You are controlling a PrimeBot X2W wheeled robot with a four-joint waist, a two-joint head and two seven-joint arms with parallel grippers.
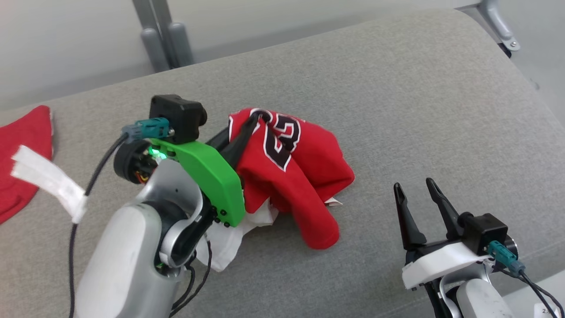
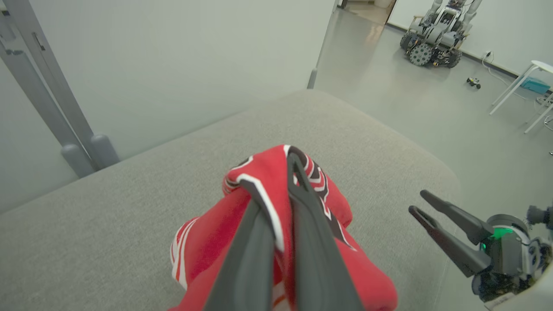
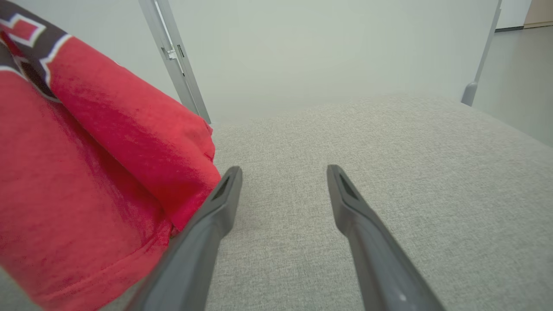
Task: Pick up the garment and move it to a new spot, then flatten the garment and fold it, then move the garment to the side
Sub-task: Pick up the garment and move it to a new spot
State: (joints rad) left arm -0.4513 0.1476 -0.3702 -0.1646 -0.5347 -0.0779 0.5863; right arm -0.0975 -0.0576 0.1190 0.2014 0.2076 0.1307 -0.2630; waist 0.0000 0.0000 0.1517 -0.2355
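Head view: the left gripper (image 1: 258, 117) is clamping its two dark fingers together on a fold of the red jersey (image 1: 304, 176), at the trim beside the black, white-edged number 23. The rest of the jersey is bunching from that pinch point down onto the grey cushion (image 1: 397, 88). It is spreading to the gripper's right and back toward its wrist, where a white layer of cloth (image 1: 227, 240) is showing beneath the green bracket (image 1: 212, 176). The right gripper (image 1: 415, 185) is standing well apart from the jersey, off to the jersey's right, with jaws spread wide and gripping nothing, fingers pointing away from the robot over bare cushion. A second red cloth (image 1: 20, 154) is lying far out to the left gripper's left. Left wrist view: the left gripper's fingers (image 2: 319, 242) are pressing on either side of a white-edged strip of the red jersey (image 2: 207, 242), the cloth wrapping over the tips and draping below them. The right gripper (image 2: 418, 202) is showing off to the right, jaws apart. A wheeled robot (image 2: 436, 39) is standing on the floor far beyond the fingertips. Right wrist view: the right gripper (image 3: 284, 170) is holding its fingers wide apart over the grey cushion (image 3: 389, 151), empty. The red jersey (image 3: 86, 172) is rising just beside the finger on the view's left; whether they are touching cannot be told.
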